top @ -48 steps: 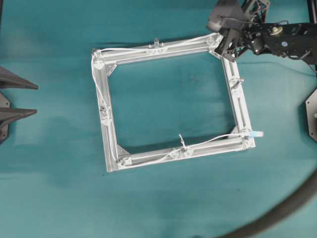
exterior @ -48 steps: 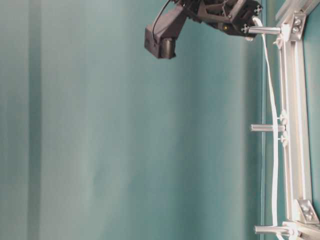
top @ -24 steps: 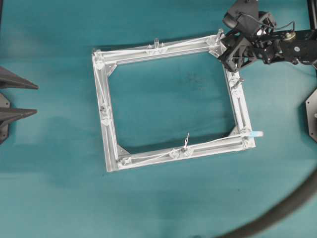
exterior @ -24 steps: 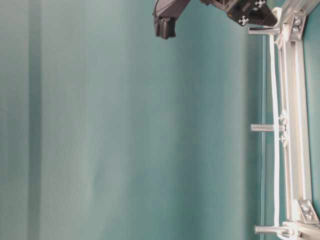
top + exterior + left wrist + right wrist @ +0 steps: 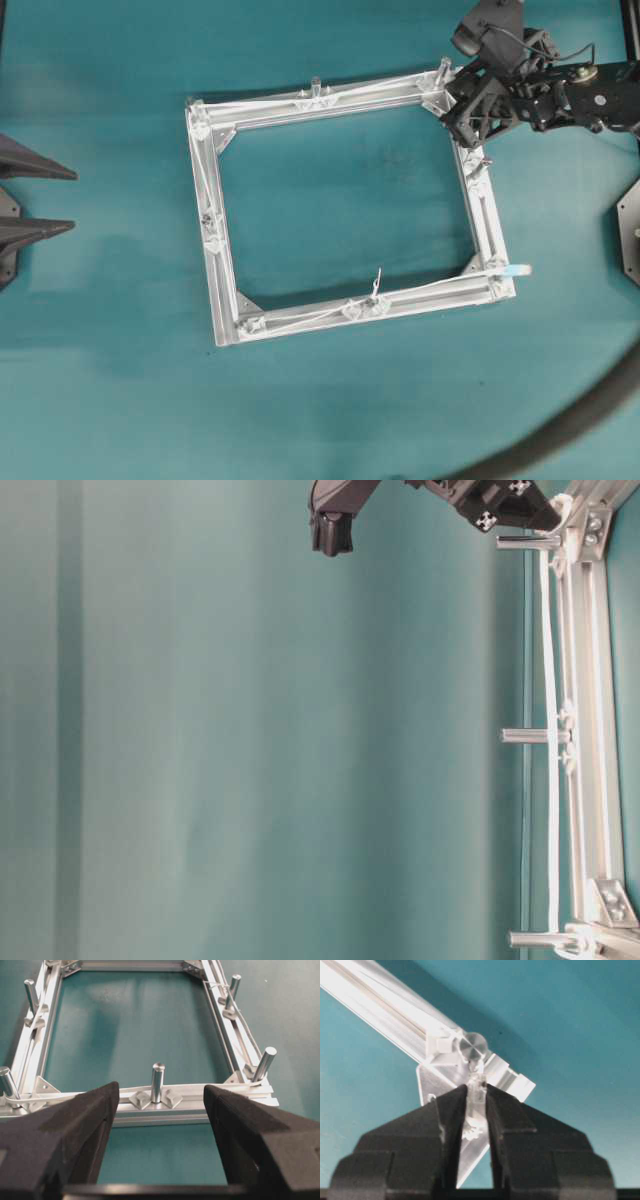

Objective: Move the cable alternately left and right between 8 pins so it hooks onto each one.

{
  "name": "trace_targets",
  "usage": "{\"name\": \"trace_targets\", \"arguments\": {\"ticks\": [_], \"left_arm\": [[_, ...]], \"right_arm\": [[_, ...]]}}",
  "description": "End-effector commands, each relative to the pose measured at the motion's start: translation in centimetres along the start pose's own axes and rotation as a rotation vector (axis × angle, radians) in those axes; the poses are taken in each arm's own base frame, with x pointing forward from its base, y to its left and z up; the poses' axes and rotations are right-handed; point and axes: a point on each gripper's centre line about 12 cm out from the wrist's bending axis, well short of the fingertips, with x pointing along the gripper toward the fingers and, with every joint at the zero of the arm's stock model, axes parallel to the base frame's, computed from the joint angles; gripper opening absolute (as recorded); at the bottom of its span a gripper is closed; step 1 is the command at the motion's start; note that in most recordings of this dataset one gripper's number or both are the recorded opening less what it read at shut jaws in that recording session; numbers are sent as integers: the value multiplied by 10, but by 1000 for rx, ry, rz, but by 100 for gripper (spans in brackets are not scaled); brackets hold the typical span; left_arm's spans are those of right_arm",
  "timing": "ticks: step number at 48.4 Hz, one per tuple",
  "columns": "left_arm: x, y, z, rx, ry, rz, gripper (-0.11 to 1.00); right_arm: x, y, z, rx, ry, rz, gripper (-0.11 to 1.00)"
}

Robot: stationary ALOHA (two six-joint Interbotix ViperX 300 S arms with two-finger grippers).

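The white cable runs from its pale blue tag along the near bar, up the left bar and across the far bar of the frame. Its knot sits on the near bar. At the far right corner, beside a pin, my right gripper is shut on the cable's frayed end, just past that pin. My left gripper stands open left of the frame, holding nothing. In the left wrist view a pin stands between its fingers, farther off.
A thick grey hose curves across the bottom right of the table. Black arm mounts sit at the right edge. In the table-level view, pins stick out from the frame with the cable stretched along them.
My right gripper has shifted toward the near side around the far right corner pin, drawing the cable taut along the far bar; the knot slid slightly right. The left gripper has not moved.
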Motion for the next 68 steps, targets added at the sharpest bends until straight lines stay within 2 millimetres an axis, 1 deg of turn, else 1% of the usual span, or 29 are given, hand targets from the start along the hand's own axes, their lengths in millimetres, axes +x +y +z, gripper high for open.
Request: {"name": "trace_targets", "arguments": {"ticks": [1, 16, 18, 21, 24, 29, 35, 43, 50, 63, 68], "left_arm": [[0, 0, 4, 6, -8, -1, 69], [0, -1, 4, 7, -8, -3, 69], [0, -1, 4, 7, -8, -3, 69], [0, -1, 4, 7, -6, -3, 69], [0, 0, 4, 6, -9, -1, 69], [0, 0, 4, 6, -6, -1, 69], [0, 0, 4, 6, -8, -1, 69], [0, -1, 4, 5, -8, -3, 68], [0, 0, 4, 6, -8, -1, 69], [0, 0, 4, 6, -8, -1, 69], [0, -1, 4, 7, -8, -3, 69]], "right_arm": [[-7, 9, 7, 2, -29, 38, 14], [-6, 10, 1, 2, -18, 50, 15], [-6, 10, 1, 2, -19, 52, 19], [-7, 11, 1, 0, -19, 54, 30], [-7, 11, 0, -2, -16, 54, 39], [-7, 11, -2, -4, -13, 53, 46], [-8, 11, -4, -7, -11, 59, 46], [-19, 14, 2, -5, -52, 95, 47], [-31, 19, 2, -12, -83, 146, 47], [-52, 45, -17, -84, -99, 276, 47], [-62, 51, -24, -112, -110, 309, 47]]}}
